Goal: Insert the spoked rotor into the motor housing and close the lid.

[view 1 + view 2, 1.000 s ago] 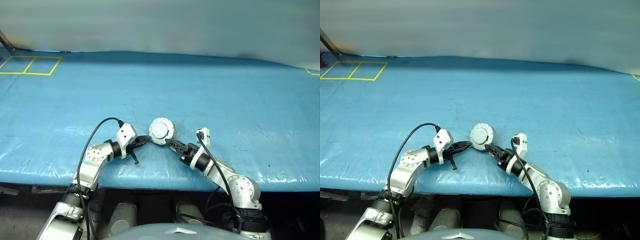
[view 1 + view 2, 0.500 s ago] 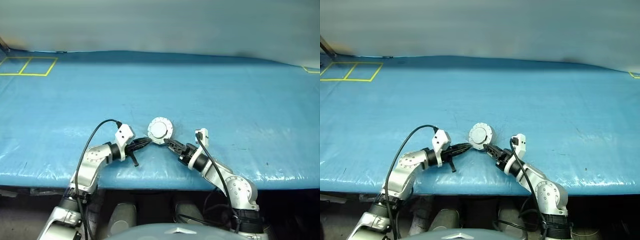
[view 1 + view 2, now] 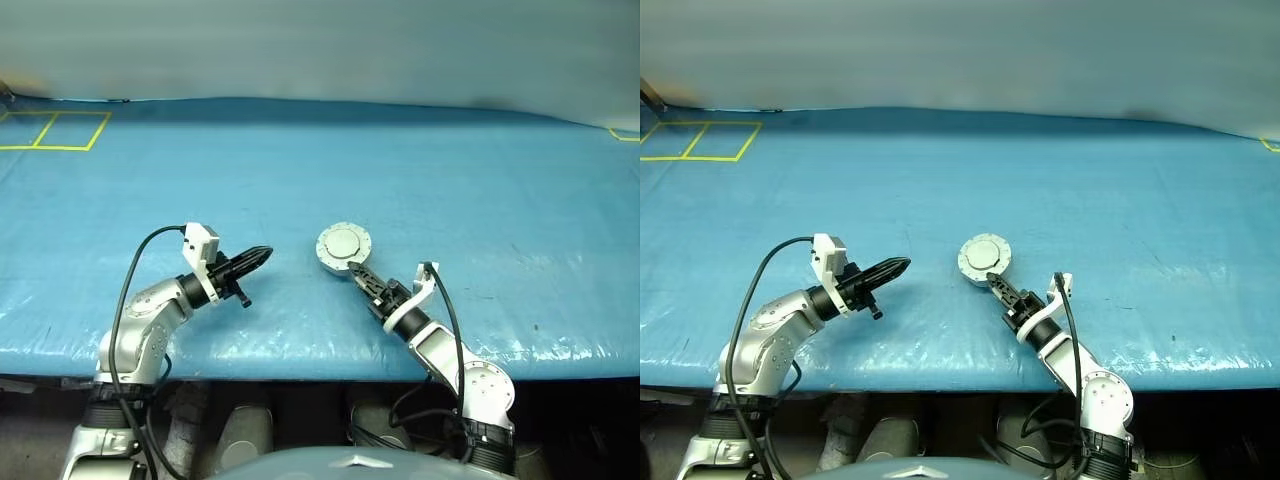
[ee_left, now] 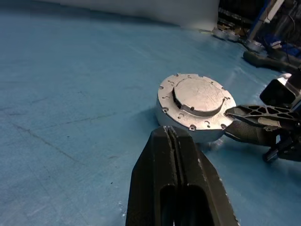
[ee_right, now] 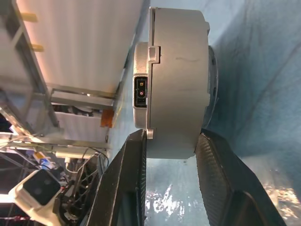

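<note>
on the far left of the blue-covered table (image 3: 480, 180), yellow tape lines (image 3: 50, 130) mark out two boxes near the back edge. nearer the front, the left end effector (image 3: 262, 255) hangs just above the blue sheet, pointing roughly level and toward the right, its two black fingers (image 4: 175, 179) pressed flat together with nothing between them. a black cable (image 3: 135, 270) loops from its wrist back along the silver arm. a clear stretch of blue sheet separates its tips from the motor housing (image 3: 343, 248), which sits near the middle of the table, a short round silver drum. the lid (image 4: 197, 96) is down on top of it, smooth pale face up, with small screw holes around the rim. to the right, the right end effector (image 3: 357, 271) reaches in from the front edge, pointing toward the left and away, with its fingers partly apart and set on either side of the housing's lower edge; the right wrist view shows a black finger (image 5: 129, 174) against each face of the drum, so it has hold of the housing.
</note>
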Available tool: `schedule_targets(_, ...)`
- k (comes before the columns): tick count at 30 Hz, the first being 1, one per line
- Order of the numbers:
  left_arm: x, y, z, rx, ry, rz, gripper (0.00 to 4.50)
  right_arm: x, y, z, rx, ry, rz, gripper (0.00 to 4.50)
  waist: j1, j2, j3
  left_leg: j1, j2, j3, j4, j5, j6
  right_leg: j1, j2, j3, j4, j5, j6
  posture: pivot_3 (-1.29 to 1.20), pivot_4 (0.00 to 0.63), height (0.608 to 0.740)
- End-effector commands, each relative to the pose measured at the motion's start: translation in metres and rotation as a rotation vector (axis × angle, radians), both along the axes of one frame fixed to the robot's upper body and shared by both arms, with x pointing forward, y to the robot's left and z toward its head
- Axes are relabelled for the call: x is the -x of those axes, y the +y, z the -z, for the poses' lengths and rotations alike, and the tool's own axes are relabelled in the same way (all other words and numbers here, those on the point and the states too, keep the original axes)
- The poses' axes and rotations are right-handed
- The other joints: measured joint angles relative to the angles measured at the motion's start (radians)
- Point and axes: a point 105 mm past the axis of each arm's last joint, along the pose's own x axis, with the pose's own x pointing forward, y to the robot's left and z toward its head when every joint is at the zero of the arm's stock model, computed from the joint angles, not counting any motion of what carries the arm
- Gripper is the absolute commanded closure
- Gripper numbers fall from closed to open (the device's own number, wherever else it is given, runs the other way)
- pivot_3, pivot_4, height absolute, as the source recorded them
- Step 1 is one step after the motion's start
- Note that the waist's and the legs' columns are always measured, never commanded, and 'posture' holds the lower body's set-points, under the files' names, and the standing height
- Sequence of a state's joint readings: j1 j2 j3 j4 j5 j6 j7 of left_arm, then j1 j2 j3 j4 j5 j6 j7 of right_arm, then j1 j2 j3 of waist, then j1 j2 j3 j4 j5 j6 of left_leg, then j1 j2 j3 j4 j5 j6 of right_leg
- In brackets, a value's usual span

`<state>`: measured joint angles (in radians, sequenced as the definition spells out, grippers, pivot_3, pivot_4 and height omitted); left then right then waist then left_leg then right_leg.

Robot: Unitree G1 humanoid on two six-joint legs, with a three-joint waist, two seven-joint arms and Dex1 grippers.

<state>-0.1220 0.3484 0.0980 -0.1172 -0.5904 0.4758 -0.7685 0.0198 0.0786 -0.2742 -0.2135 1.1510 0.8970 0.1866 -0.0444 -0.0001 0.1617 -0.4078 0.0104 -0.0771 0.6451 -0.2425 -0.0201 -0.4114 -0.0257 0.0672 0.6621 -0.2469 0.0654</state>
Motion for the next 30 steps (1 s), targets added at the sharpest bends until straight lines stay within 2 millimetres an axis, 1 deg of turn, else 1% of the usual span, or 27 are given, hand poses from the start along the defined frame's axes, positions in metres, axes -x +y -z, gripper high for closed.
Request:
schedule_targets(1, 0.000, 0.004, -0.016, 0.120, 0.007, -0.043, 4.50, 0.008, 0.026, -0.054, -0.127, -0.205, -0.096, 3.34, -0.005, 0.000, 0.000, -0.002, 0.000, -0.001, 0.000, 0.000, 0.000, -0.002, 0.000, -0.001, 0.000, 0.000, 0.000, 0.00, 0.150, 0.740)
schedule_targets(2, 0.000, 0.004, -0.016, 0.129, 0.014, -0.051, 4.50, 0.009, 0.027, -0.057, -0.131, -0.214, -0.103, 3.34, -0.007, 0.000, 0.000, -0.002, 0.000, -0.001, 0.000, 0.000, 0.000, -0.002, 0.001, -0.001, 0.000, 0.000, 0.000, 0.00, 0.150, 0.740)
schedule_targets(5, 0.010, 0.001, -0.026, 0.293, 0.037, 0.008, 3.89, 0.015, 0.030, -0.080, -0.159, -0.297, -0.141, 3.34, -0.009, 0.000, 0.000, -0.002, 0.000, -0.001, 0.001, 0.000, 0.000, -0.002, 0.000, -0.001, 0.000, 0.000, 0.000, 0.00, 0.150, 0.740)
schedule_targets(7, 0.017, -0.002, -0.026, 0.334, 0.056, 0.046, 3.23, 0.017, 0.032, -0.089, -0.159, -0.327, -0.163, 3.34, -0.009, 0.000, 0.000, -0.003, 0.000, -0.001, 0.001, 0.000, 0.000, -0.002, 0.000, -0.001, -0.001, 0.000, 0.000, 0.00, 0.150, 0.740)
schedule_targets(11, 0.025, -0.005, -0.029, 0.407, 0.076, 0.077, 1.89, 0.024, 0.038, -0.101, -0.160, -0.372, -0.215, 3.34, -0.008, 0.000, 0.000, -0.003, 0.000, -0.001, 0.002, 0.000, 0.000, -0.001, 0.000, -0.001, -0.001, 0.000, 0.000, 0.00, 0.150, 0.740)
schedule_targets(14, 0.028, -0.008, -0.036, 0.486, 0.071, 0.102, 0.92, 0.028, 0.041, -0.101, -0.146, -0.377, -0.257, 3.34, -0.009, 0.000, 0.000, -0.003, 0.000, -0.001, 0.002, 0.000, 0.000, -0.001, 0.000, -0.001, -0.001, 0.000, 0.000, 0.00, 0.150, 0.740)
schedule_targets(16, 0.027, -0.010, -0.042, 0.531, 0.061, 0.109, 0.15, 0.030, 0.043, -0.100, -0.136, -0.375, -0.278, 3.34, -0.009, 0.000, 0.000, -0.003, 0.000, -0.001, 0.002, 0.000, 0.000, -0.001, 0.000, -0.001, -0.001, 0.000, 0.000, 0.00, 0.150, 0.740)
schedule_targets(17, 0.028, -0.013, -0.044, 0.542, 0.058, 0.119, 0.02, 0.030, 0.044, -0.099, -0.131, -0.373, -0.285, 3.34, -0.009, 0.000, 0.000, -0.003, 0.000, -0.001, 0.002, 0.000, 0.000, -0.001, 0.000, -0.001, -0.001, 0.000, 0.000, 0.00, 0.150, 0.740)
schedule_targets(20, 0.032, -0.024, -0.047, 0.557, 0.059, 0.166, 0.02, 0.031, 0.044, -0.098, -0.110, -0.372, -0.300, 3.34, -0.009, 0.000, 0.000, -0.003, 0.000, -0.001, 0.002, 0.000, 0.000, -0.001, 0.000, -0.001, -0.001, 0.000, 0.000, 0.00, 0.150, 0.740)
schedule_targets(23, 0.033, -0.028, -0.049, 0.587, 0.060, 0.184, 0.02, 0.030, 0.043, -0.098, -0.093, -0.370, -0.304, 3.34, -0.008, 0.000, 0.000, -0.003, -0.001, -0.001, 0.002, 0.000, 0.000, -0.001, 0.000, -0.001, -0.001, 0.000, 0.000, 0.00, 0.150, 0.740)
schedule_targets(27, 0.023, -0.033, -0.040, 0.616, 0.100, 0.168, 0.02, 0.029, 0.044, -0.099, -0.076, -0.377, -0.314, 3.34, -0.008, 0.000, 0.000, -0.003, -0.001, -0.001, 0.003, 0.000, 0.000, -0.001, 0.000, -0.001, 0.000, 0.000, 0.000, 0.00, 0.150, 0.740)
schedule_targets(30, 0.015, -0.040, -0.042, 0.663, 0.108, 0.173, 0.02, 0.029, 0.045, -0.099, -0.066, -0.372, -0.323, 3.34, -0.007, -0.001, 0.000, -0.003, -0.001, -0.001, 0.004, 0.000, 0.000, 0.000, 0.001, -0.001, 0.000, 0.000, 0.001, 0.00, 0.150, 0.740)
